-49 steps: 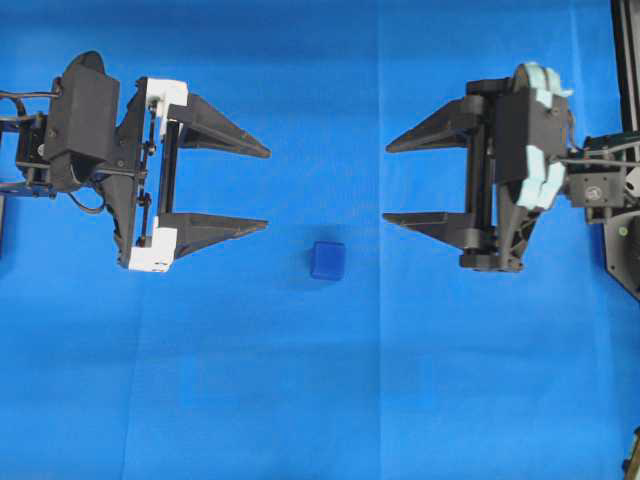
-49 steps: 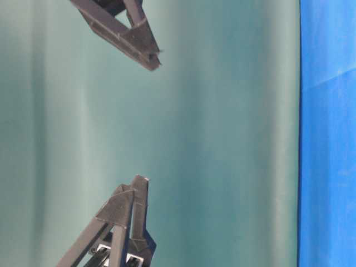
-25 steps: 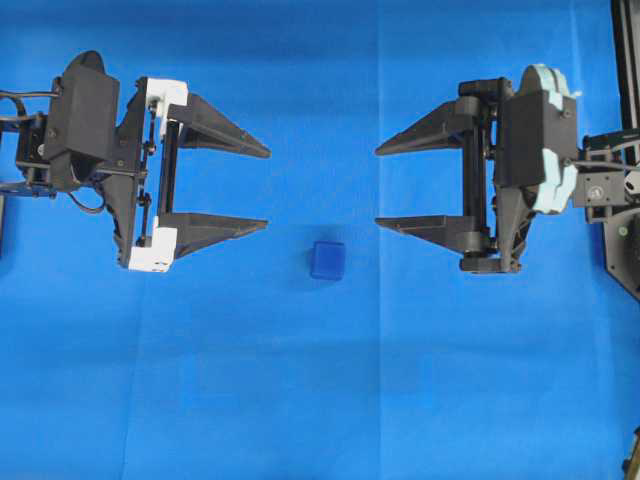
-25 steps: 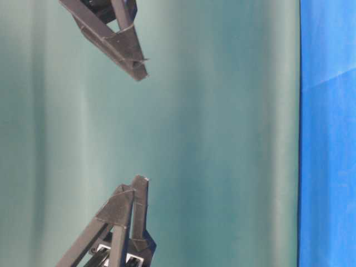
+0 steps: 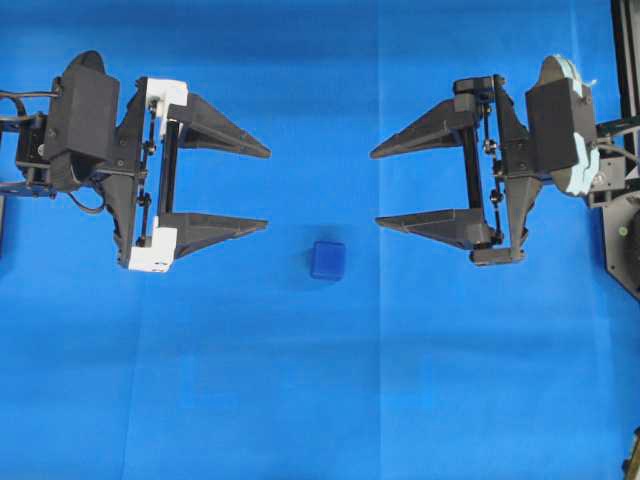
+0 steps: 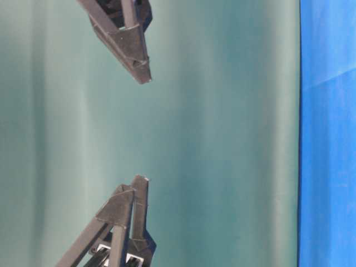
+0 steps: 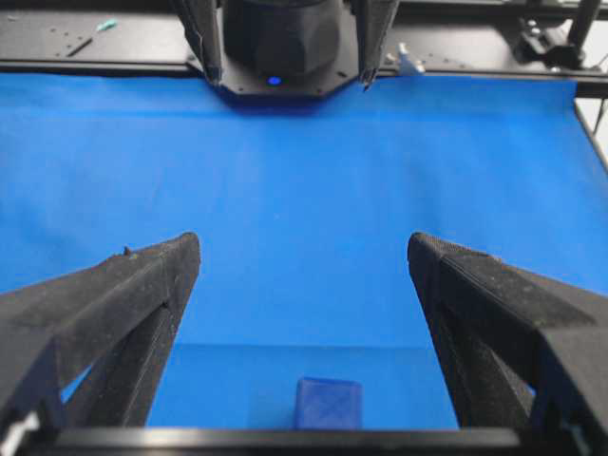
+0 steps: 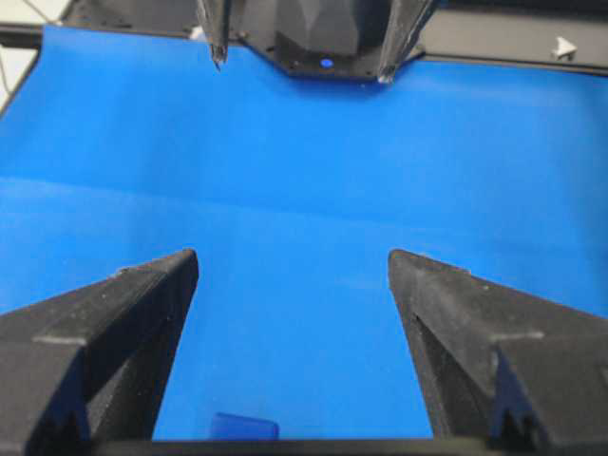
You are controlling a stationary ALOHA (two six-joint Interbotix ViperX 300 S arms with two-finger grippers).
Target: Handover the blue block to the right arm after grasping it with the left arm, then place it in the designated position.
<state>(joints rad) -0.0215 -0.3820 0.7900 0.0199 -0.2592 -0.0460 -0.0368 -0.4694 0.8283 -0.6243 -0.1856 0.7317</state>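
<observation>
Blue cloth (image 5: 320, 400) covers the whole worktop, faint fold lines across it. Blue block (image 5: 327, 260) sits flat on the cloth near the middle of the worktop, slightly toward the near edge in the overhead view, nothing touching it.

Left gripper (image 5: 268, 189): jaws spread wide, empty, black fingers (image 5: 215, 127) on white brackets (image 5: 160, 95), tips pointing toward the centre. Block lies past its lower fingertip and a bit to the side, clearly apart from it. Left wrist view: block (image 7: 328, 403) at the bottom edge, between the two fingers but lower than them, partly cut off by the gripper frame.

Right gripper (image 5: 374, 189): jaws also apart, a little narrower than the left, holding nothing. All-black fingers (image 5: 425, 125), teal disc (image 5: 575, 125) on the body behind them. Tips face the left gripper's across a gap of bare cloth. Right wrist view: only a sliver of the block (image 8: 244, 427) shows at the bottom edge, left of centre.

Table-level view: two dark fingertip pairs against a green backdrop (image 6: 222, 133), strip of blue cloth along the right edge. Block not visible there.
</observation>
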